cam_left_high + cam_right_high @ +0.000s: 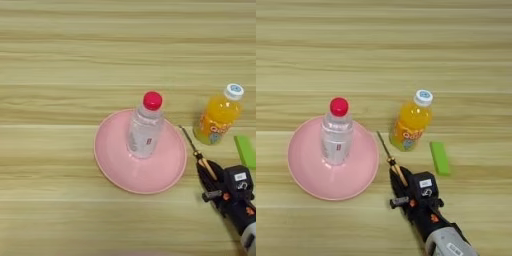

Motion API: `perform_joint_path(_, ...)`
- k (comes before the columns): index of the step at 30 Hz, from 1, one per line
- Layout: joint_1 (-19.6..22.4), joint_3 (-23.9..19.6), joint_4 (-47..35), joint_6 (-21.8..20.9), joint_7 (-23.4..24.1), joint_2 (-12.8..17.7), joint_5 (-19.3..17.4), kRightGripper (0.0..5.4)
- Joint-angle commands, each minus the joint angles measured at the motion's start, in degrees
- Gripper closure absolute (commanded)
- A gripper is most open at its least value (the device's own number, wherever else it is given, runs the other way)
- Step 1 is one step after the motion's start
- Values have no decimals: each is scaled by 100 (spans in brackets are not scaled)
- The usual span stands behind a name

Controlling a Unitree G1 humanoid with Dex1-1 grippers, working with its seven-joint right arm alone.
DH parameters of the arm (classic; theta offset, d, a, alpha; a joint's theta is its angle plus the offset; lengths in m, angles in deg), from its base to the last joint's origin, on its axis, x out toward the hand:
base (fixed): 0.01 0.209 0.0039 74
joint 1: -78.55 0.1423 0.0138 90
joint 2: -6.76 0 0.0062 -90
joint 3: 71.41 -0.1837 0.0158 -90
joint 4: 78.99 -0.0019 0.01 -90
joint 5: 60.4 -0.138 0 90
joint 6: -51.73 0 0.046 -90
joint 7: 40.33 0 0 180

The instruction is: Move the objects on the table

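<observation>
Basically, the table point(406, 45) fills both views. Pink plate point(303, 182) sits left of middle, clear water bottle point(336, 135) with red cap upright on it. Orange juice bottle point(411, 122) stands right of the plate, white cap. Right gripper point(397, 176) enters from the bottom right corner, slender fingers closed and empty, tips pointing away toward the plate's rim. Green block point(439, 158) lies flat just right of the gripper, near the juice bottle.
</observation>
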Motion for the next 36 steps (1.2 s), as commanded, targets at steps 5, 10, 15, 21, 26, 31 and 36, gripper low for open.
perform_joint_path(5, -110, -33, 40, 138, 121, 106, 137, 448)
perform_joint_path(10, -143, -20, -50, 85, 164, 134, 246, 448)
perform_joint_path(15, -188, 20, -195, 29, 180, 115, 307, 448)
perform_joint_path(21, -279, 68, -504, 2, 200, 98, 360, 448)
perform_joint_path(26, -366, 81, -879, 91, 208, 91, 352, 449)
perform_joint_path(31, -432, 43, -1319, 180, 198, 58, 279, 449)
perform_joint_path(36, -486, 52, -1690, 262, 202, 37, 270, 449)
